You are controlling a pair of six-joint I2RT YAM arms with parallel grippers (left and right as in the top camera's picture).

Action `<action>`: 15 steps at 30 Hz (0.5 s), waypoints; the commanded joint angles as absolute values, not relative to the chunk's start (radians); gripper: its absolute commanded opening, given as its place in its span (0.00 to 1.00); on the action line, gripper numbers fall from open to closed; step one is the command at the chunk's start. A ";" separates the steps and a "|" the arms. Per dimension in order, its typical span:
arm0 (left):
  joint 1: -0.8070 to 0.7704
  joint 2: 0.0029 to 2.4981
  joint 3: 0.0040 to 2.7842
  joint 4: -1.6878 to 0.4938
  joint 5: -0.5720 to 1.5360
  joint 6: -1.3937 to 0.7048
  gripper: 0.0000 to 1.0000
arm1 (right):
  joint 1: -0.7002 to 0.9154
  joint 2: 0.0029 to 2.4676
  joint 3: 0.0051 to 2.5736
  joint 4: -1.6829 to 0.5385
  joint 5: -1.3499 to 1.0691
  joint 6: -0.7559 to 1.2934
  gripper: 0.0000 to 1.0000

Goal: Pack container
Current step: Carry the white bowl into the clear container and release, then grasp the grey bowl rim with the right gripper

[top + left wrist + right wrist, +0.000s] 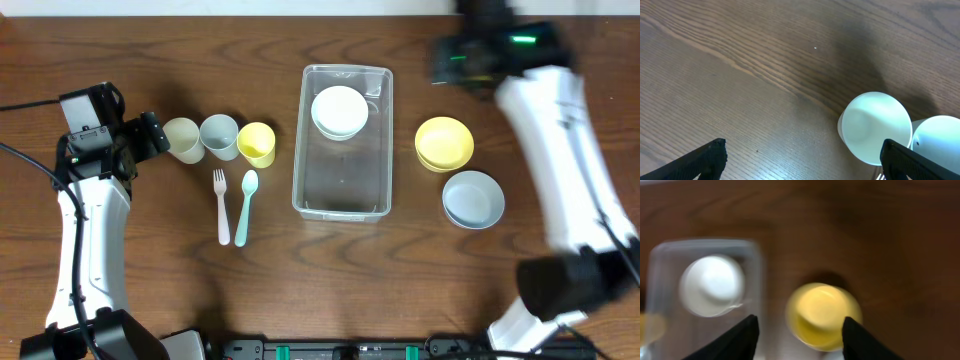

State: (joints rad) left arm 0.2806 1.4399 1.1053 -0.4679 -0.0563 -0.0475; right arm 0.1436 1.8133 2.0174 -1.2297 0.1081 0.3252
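Note:
The clear plastic container point(343, 140) stands mid-table with a white bowl point(339, 111) in its far end; both show blurred in the right wrist view, the container point(670, 255) and the bowl point(712, 285). A yellow bowl point(444, 143) point(822, 312) and a pale blue bowl point(473, 198) sit right of it. My right gripper point(799, 340) is open and empty, high above the yellow bowl. My left gripper point(802, 162) is open and empty, just left of a cream cup point(182, 139) point(875, 127).
A pale blue cup point(219, 136) point(940, 137) and a yellow cup point(257, 143) stand in a row with the cream cup. A white fork point(221, 205) and a light teal spoon point(246, 206) lie below them. The right arm point(560, 130) crosses the table's right side.

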 commanded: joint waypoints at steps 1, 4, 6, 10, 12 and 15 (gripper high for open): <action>0.285 1.444 1.123 -0.471 -0.064 -0.034 0.98 | 0.020 1.820 1.993 -1.349 0.131 0.381 0.50; 0.285 1.444 1.123 -0.470 -0.064 -0.034 0.98 | -0.053 1.824 1.906 -1.415 0.073 0.381 0.49; 0.285 1.444 1.123 -0.471 -0.064 -0.034 0.98 | -0.071 1.824 1.824 -1.424 0.071 0.381 0.51; 0.285 1.444 1.123 -0.471 -0.064 -0.034 0.98 | -0.078 1.824 1.637 -1.402 0.071 0.381 0.55; 0.285 1.444 1.123 -0.471 -0.064 -0.034 0.98 | -0.078 1.824 1.555 -1.385 0.071 0.382 0.55; 0.285 1.444 1.123 -0.470 -0.064 -0.034 0.98 | -0.078 1.824 1.434 -1.340 0.074 0.394 0.56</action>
State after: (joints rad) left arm 0.2806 1.4399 1.1053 -0.4679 -0.0563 -0.0475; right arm -0.0757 1.8332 1.5005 -1.3579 0.0784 0.3710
